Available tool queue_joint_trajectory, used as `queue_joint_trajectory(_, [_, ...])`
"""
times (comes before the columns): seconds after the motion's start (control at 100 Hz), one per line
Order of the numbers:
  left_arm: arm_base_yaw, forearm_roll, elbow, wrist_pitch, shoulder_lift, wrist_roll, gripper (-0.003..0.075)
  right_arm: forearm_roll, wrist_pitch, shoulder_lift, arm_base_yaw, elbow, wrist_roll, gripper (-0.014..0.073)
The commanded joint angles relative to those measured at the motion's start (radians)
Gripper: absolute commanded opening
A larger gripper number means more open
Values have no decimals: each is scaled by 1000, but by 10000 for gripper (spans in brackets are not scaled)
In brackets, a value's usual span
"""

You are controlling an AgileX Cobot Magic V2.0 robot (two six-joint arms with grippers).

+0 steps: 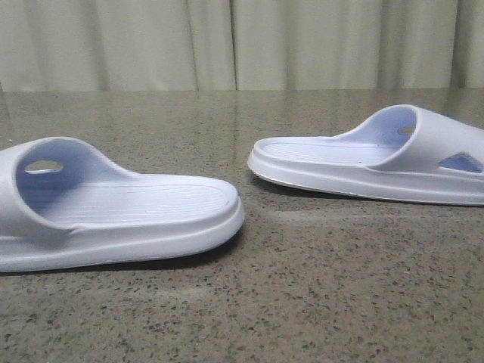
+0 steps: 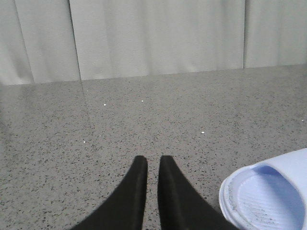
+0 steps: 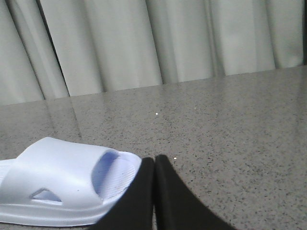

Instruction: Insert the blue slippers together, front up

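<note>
Two pale blue-white slippers lie sole-down and apart on the speckled table. In the front view the left slipper [image 1: 128, 215] is near, its strap at the left. The right slipper [image 1: 363, 159] lies farther back, its strap at the right. Neither gripper shows in the front view. In the left wrist view my left gripper [image 2: 153, 160] is shut with only a thin slit and is empty, over bare table, with one slipper's rounded end [image 2: 268, 196] beside it. In the right wrist view my right gripper [image 3: 155, 158] is shut and empty, its fingers beside the strap end of the other slipper [image 3: 67, 184].
The speckled grey stone table [image 1: 302, 302] runs back to a pale pleated curtain [image 1: 242, 41]. Nothing else stands on the table in these views.
</note>
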Motion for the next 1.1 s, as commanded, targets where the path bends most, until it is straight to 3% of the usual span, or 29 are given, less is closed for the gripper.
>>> queue_joint_trajectory(0.0, [-5,-3,9,-82,-29,-8,16,1,-76,-22,-3,19,-4,-107])
queue_joint_trajectory(0.59, [-5,-5,9,-114,-29,-8,16,1,-137,-22,-3,19,-4,-107])
queue_joint_trajectory(0.73, [-5,-143,9,-167,-29,-8,15,1,-168,-22,-3,19,-4,-106])
queue_joint_trajectory(0.88, [-5,-454,0,-167,-29,-8,15,1,-145,-22,-3,-4,-4,-106])
queue_joint_trajectory(1.09, [-5,-500,-149,71,-19,-8,15,1,23,-22,-3,-130,-4,-106])
